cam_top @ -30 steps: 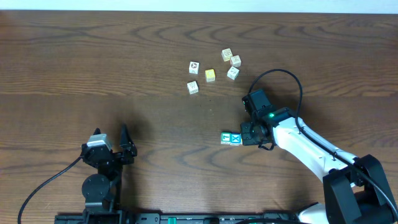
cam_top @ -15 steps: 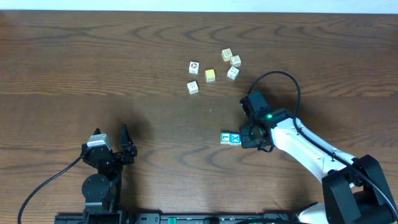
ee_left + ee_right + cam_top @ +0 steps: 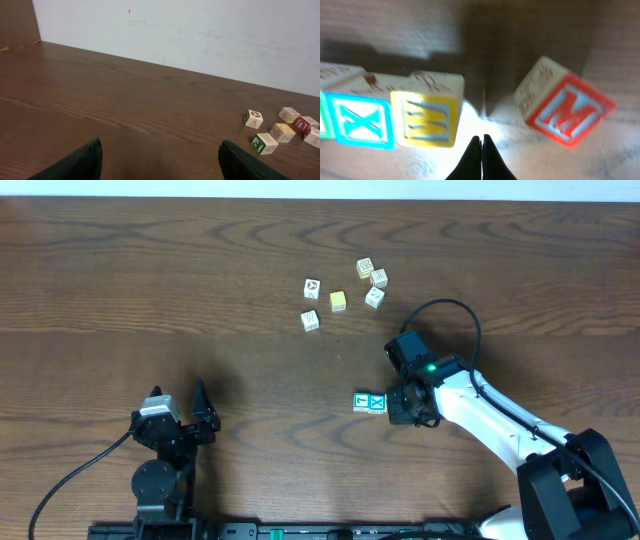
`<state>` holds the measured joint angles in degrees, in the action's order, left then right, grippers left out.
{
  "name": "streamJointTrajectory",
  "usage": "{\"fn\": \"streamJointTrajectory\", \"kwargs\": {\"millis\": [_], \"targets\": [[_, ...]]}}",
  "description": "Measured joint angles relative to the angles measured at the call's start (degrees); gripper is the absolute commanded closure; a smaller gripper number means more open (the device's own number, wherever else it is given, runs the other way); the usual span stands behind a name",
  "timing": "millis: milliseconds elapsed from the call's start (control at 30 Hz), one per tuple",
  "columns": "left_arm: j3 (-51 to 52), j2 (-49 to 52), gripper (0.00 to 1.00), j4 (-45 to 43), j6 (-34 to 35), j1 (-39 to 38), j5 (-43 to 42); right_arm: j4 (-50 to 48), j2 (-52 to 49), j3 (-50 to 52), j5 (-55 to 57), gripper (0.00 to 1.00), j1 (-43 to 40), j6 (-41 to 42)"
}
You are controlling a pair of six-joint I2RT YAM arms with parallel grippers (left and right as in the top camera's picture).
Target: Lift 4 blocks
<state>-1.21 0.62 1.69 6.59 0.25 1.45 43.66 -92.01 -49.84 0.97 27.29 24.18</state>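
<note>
Right tool point(image 3: 481, 145), pinched shut and empty, has crept toward the robot's base. We see it nudging the row of teal block point(image 3: 362, 401), blue X block point(image 3: 377, 402) and yellow block point(image 3: 424, 117). Red M block point(image 3: 565, 107) sits tilted to the right, apart. All four remain on the surface point(image 3: 150, 280). Left tool point(image 3: 160, 162) gapes wide.

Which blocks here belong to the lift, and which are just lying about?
For the job: teal block, blue X block, yellow-orange block, red M block.
Lying about: pale yellow cube, cream-faced cubes around it.
</note>
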Motion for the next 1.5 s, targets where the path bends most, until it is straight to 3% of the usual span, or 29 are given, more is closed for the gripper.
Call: {"fn": "streamJointTrajectory", "kwargs": {"millis": [467,767,1100,1500], "targets": [[0.00,0.00,0.25,0.02,0.00,0.00,-0.02,8.44,0.00,0.00,8.02,0.99,0.00,11.21],[0.00,0.00,0.25,0.02,0.00,0.00,-0.02,8.15,0.00,0.00,13.40,0.99,-1.05,19.06],[0.00,0.00,0.25,0.00,0.00,0.00,0.00,2.12,0.00,0.00,15.52,0.99,-7.30,17.92],[0.00,0.00,0.25,0.02,0.00,0.00,-0.02,-3.10,0.00,0.00,13.86,0.99,-7.65,10.67]]}}
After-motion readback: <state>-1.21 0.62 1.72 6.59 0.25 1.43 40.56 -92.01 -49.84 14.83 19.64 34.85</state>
